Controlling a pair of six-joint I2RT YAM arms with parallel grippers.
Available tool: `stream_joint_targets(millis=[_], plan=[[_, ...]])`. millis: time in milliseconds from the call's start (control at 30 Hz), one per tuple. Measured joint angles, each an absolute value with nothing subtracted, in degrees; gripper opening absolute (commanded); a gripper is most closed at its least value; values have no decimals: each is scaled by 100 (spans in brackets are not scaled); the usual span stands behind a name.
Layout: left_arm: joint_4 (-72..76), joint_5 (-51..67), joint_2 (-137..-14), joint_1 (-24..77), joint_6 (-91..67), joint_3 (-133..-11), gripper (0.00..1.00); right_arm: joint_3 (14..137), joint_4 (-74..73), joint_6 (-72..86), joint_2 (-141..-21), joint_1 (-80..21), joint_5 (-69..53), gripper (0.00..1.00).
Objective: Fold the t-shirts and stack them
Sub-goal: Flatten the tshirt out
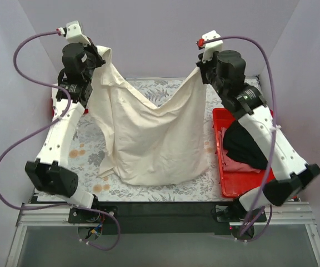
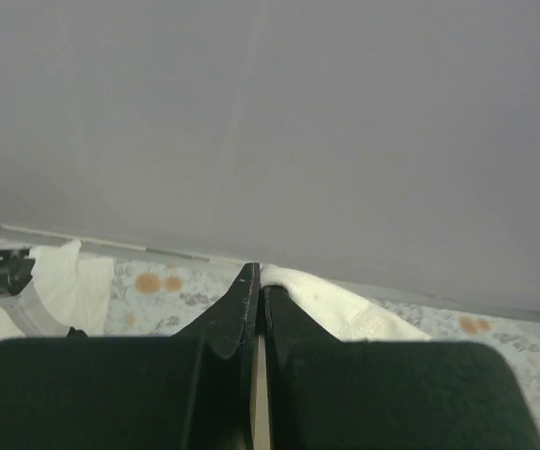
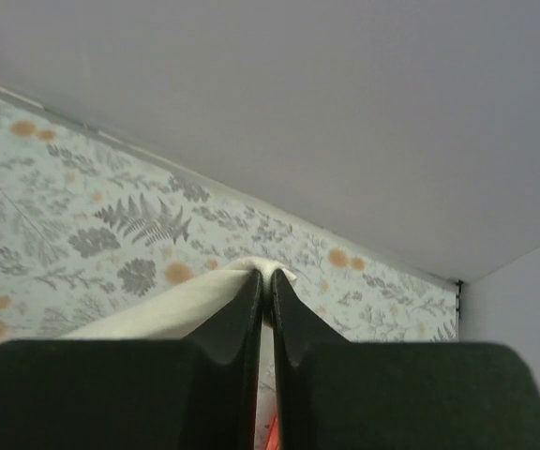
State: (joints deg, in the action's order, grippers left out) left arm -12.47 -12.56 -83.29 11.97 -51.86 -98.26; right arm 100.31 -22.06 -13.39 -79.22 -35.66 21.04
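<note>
Pale lilac walls close in a table (image 1: 165, 89) spread with a fern-and-flower print. Above it I hold the cream-white t-shirt (image 1: 154, 139) up between my two arms. My left gripper (image 2: 257, 277) is clamped tight on one upper edge of the cloth, and my right gripper (image 3: 263, 278) is pinched shut on the other. The shirt sags in a deep dip between them, and its lower part rests on the table towards the near edge.

My worry is how little fabric each pinch has. Only a thin fold shows beyond my fingertips in both wrist views. If I spread my arms too far or lift too sharply, I judge one corner could slide out and drop that whole side in a heap. The cloth resting on the table could also drag and bunch if I move without raising it clear. The shirt's right side hangs just beside the red tray (image 1: 226, 189), so a sideways swing could catch it on the tray wall.

That tray sits under my right arm. It holds a black t-shirt (image 1: 243, 146) lying over a pinkish one (image 1: 239, 167), both partly hidden by the arm
</note>
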Motion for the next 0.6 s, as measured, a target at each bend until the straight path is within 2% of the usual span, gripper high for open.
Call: stream_joint_targets(millis=[167,300,400,500,567,600], plan=[[-1472,-399,-9885,491,-5339,-10580,0,10753,-2281,-1116,-9367,-2596,1334,1],[-1704,303,-11054,172,-5317,-12333,0,12289,-2425,-1048,-10451,-2189,860,1],[-1704,794,-11616,-16,-5273,-13716,0,13063,-2421,-1055,-10700,-2021,637,1],[-1398,1177,-11474,-196,-5266,-13928,0,13257,-2307,-1072,-10512,-1892,475,1],[-993,1417,-11026,-333,-5269,-13478,0,13013,-2112,-1090,-10130,-1806,384,1],[-681,1520,-10558,-414,-5269,-12870,0,12726,-2038,-1098,-9859,-1787,355,1]])
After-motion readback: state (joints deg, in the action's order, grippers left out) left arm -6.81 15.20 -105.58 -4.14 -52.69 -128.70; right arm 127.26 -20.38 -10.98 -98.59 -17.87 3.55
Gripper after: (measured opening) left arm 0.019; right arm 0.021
